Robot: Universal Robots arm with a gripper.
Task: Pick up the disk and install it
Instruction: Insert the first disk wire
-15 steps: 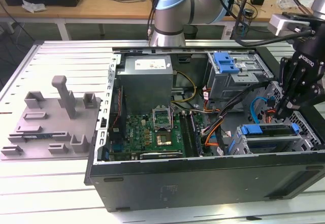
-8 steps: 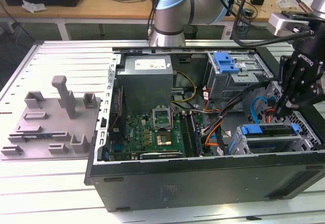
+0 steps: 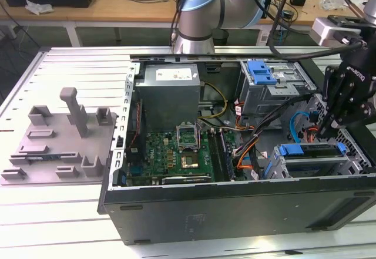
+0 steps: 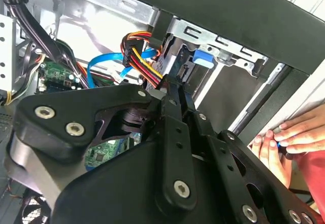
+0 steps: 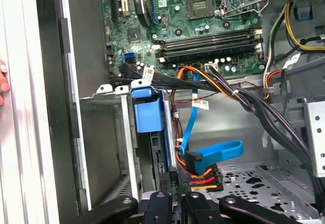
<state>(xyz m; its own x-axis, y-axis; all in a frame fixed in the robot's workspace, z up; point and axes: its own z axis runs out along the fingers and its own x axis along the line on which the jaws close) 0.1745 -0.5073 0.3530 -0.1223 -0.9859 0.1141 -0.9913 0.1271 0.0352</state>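
One gripper (image 3: 322,131): over the open computer case (image 3: 235,212) at the exterior view's right — fingers (image 4: 175,112) drawn together, most likely on something thin.
Disk (image 3: 311,151): seated in the near-right drive cage (image 5: 101,142), blue frame upward, just beside the gripper.
Cables (image 5: 200,176): red-yellow-black bundle just beside the fingers.
Hands (image 4: 284,137): together at the table's edge.

Matt black gripper (image 5: 175,199), matt black painted metal case (image 3: 235,212), bare grey sheet-metal drive cage (image 5: 101,132), glossy blue plastic cable (image 5: 218,150), ribbed pale metal table (image 3: 70,65).
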